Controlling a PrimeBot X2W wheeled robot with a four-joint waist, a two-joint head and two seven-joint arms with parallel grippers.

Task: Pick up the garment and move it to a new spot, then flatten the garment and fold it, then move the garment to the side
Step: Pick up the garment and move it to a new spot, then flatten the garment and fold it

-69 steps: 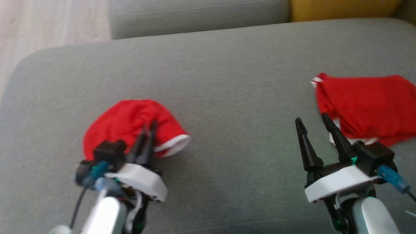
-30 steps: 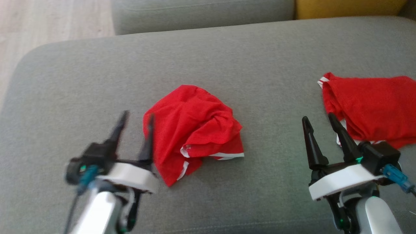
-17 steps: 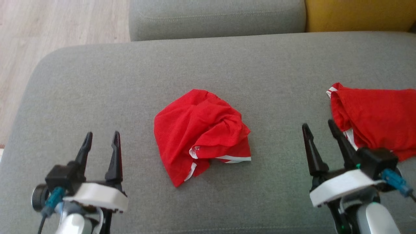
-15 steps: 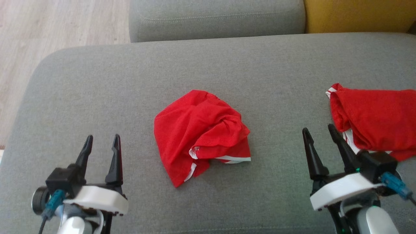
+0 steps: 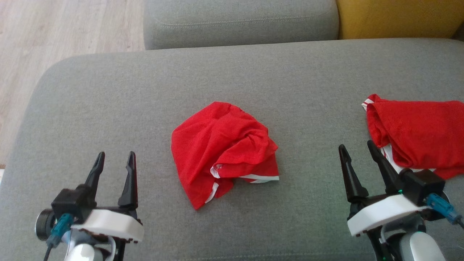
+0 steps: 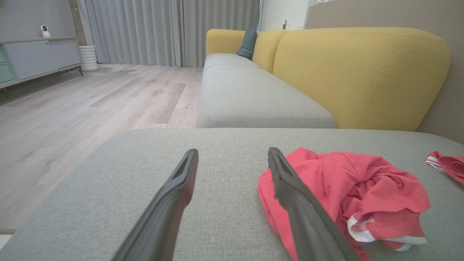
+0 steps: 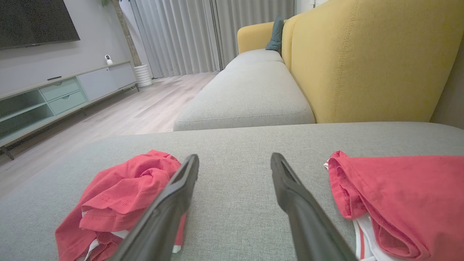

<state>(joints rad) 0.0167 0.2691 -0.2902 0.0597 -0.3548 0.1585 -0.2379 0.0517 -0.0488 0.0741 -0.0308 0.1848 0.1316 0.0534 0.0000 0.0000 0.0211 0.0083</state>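
A crumpled red garment [image 5: 223, 148] with white trim lies in a heap in the middle of the grey sofa cushion [image 5: 108, 101]. It also shows as the garment [image 6: 348, 192] right of the left fingers, and as the garment [image 7: 119, 195] left of the right fingers. My left gripper [image 5: 115, 156] stands open at the lower left, apart from the heap, nothing between its fingers. My right gripper [image 5: 357, 149] stands open at the lower right, empty, between the heap and a second red piece.
A second red garment [image 5: 417, 132], folded flat, lies at the cushion's right edge, close to my right gripper; it shows too as the folded garment [image 7: 402, 195]. A yellow sofa back [image 6: 359, 76] and another grey seat [image 5: 239, 21] lie beyond. Wooden floor [image 5: 54, 32] is to the left.
My left gripper carried the garment from the left to the cushion's middle, let go and drew back to the lower left, open. The head camera shifted. The right gripper stayed open in place.
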